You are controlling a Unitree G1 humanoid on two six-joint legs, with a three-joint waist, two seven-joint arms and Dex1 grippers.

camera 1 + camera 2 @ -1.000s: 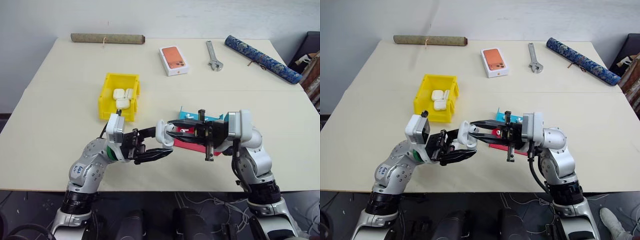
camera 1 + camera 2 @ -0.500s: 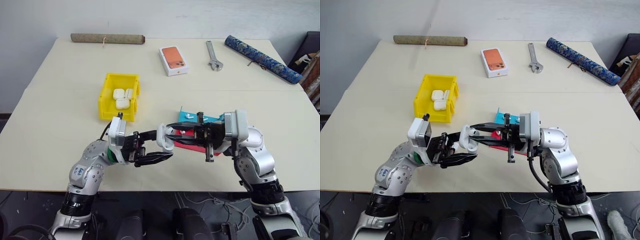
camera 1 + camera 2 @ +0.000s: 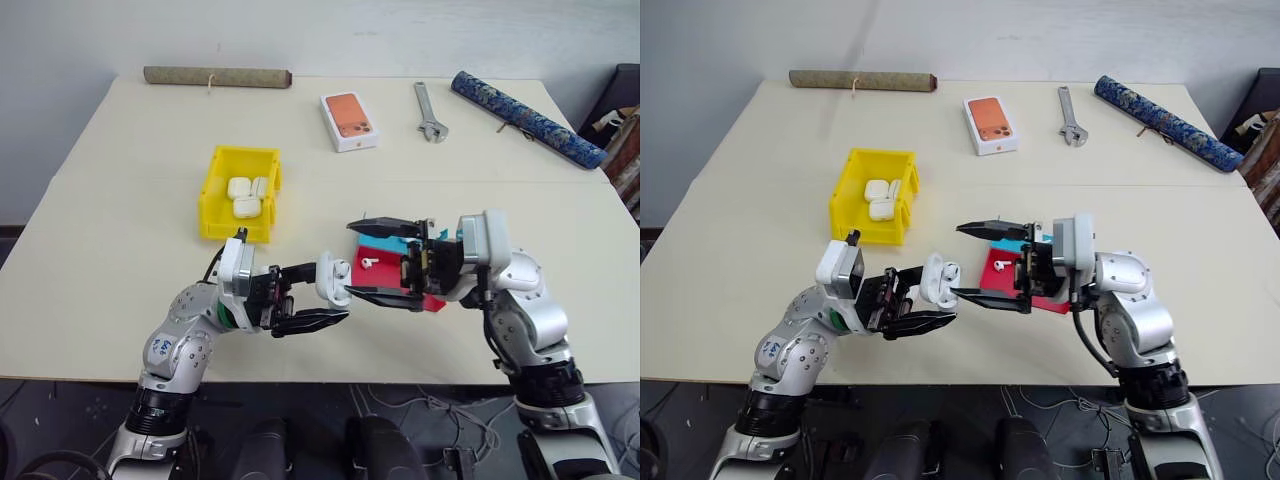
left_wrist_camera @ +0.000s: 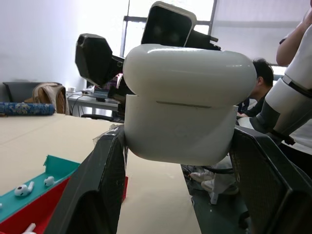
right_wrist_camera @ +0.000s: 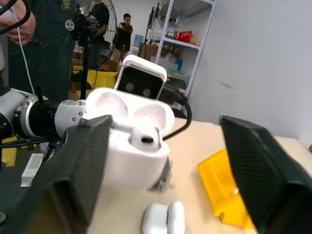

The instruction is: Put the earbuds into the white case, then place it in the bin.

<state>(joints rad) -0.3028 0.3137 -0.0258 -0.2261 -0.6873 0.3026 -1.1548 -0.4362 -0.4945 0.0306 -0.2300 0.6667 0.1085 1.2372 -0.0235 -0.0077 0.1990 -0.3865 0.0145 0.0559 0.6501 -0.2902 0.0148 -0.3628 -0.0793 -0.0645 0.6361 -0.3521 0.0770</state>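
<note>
Holding the white case (image 3: 938,279) up off the table, the left gripper (image 3: 923,303) is clamped tight on it so it stays steady, in front of the yellow bin (image 3: 849,196) and just beside the red-and-blue tray (image 3: 992,278) where a loose earbud (image 3: 996,266) lies. The right gripper (image 3: 983,263) hangs next to the case with its fingers spread wide and nothing in them. The case is small, smooth and shiny white, its lid is flipped open, and I think one earbud already sits inside, though it is hard to tell.
</note>
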